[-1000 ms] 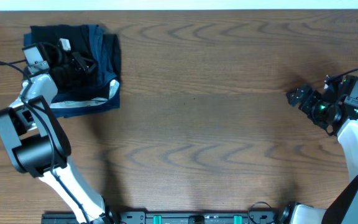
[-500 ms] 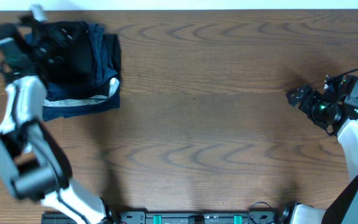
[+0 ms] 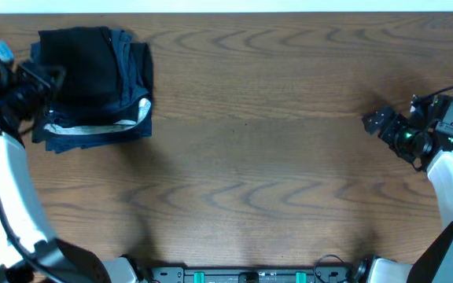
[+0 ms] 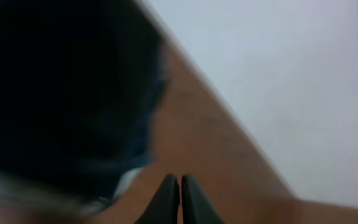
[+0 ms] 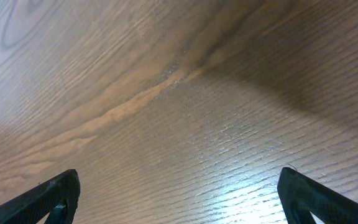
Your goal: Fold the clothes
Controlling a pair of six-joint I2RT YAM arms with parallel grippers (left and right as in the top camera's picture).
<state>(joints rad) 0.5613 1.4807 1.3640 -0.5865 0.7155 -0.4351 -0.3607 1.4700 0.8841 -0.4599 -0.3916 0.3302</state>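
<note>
A folded black garment [image 3: 85, 67], the black T-shirt as far as I can tell, lies on top of the stack at the table's far left. It shows in the left wrist view as a blurred dark mass [image 4: 61, 93]. My left gripper [image 3: 51, 75] is at the stack's left edge; in the left wrist view [image 4: 180, 194] its jaws are shut and empty over bare wood. My right gripper [image 3: 374, 122] hovers far away at the right side. In the right wrist view [image 5: 179, 193] its jaws are wide open and empty over bare wood.
Folded dark blue garments [image 3: 136, 75] with a white-grey band [image 3: 101, 126] lie under the black piece. The table's far edge [image 4: 229, 112] runs just behind the stack, with pale floor beyond it. Wooden tabletop [image 3: 258, 157] spans the middle.
My left arm swung off the top of the stack, up and to the left, and now sits at its left edge. The right arm has not moved.
</note>
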